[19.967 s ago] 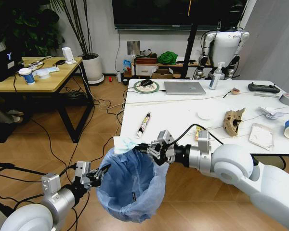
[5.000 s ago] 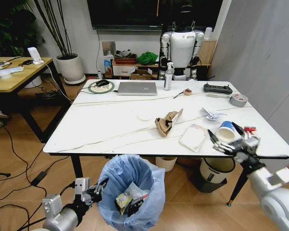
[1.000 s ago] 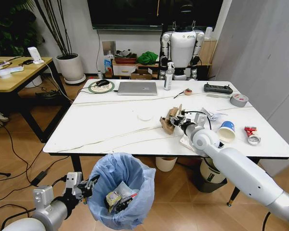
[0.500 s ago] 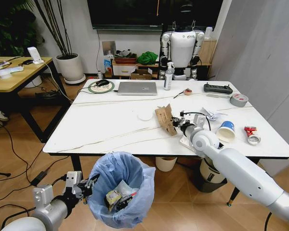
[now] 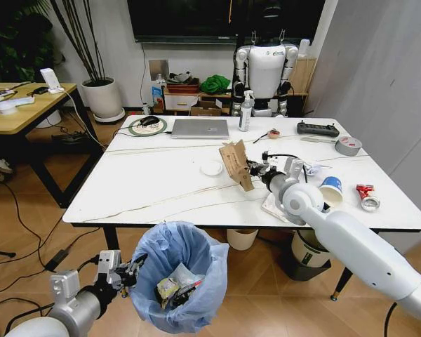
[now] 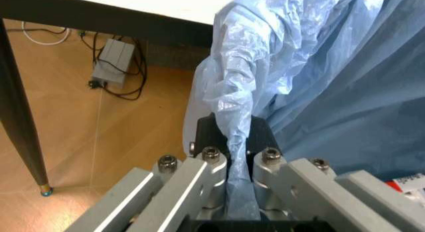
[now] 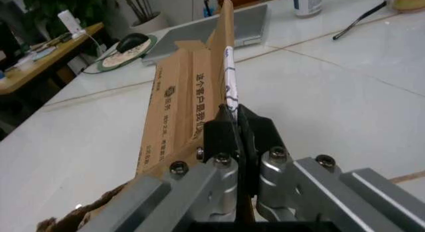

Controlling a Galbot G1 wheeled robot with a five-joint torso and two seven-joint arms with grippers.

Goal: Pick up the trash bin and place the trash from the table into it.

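Over the worktop (image 5: 154, 175), the right claw (image 5: 251, 169) was clamped on the brown cardboard piece (image 5: 235, 163), which was lifted clear of the marble-look top and stood tilted. Right wrist view: both fingers (image 7: 222, 137) pinched the cardboard's edge (image 7: 179, 122), printed text on its face. Below the worktop's near edge, the left claw (image 5: 130, 269) was closed tight on the rim of the light-blue bag liner of the trash bin (image 5: 179, 270). Left wrist view: a bunched fold of liner (image 6: 236, 102) ran between the fingers (image 6: 206, 167). Bin held low in front of the worktop, above the wooden floor (image 5: 42, 225). Inside it: a yellow snack wrapper (image 5: 163, 288) and other litter, too small to tell. Left on the worktop: blue-and-white paper cup (image 5: 330, 192) lying near the right edge, white packet (image 5: 272, 203) just beside the right arm, white paper wad (image 5: 313, 168) behind the cup, small round white disc (image 5: 212, 168) left of the cardboard. Farther back: silver laptop (image 5: 200, 128), grey tape roll (image 5: 346, 146), black controller (image 5: 316, 129), spray bottle (image 5: 245, 112). Small red-and-silver item (image 5: 365, 196) near the right edge, kind unclear.
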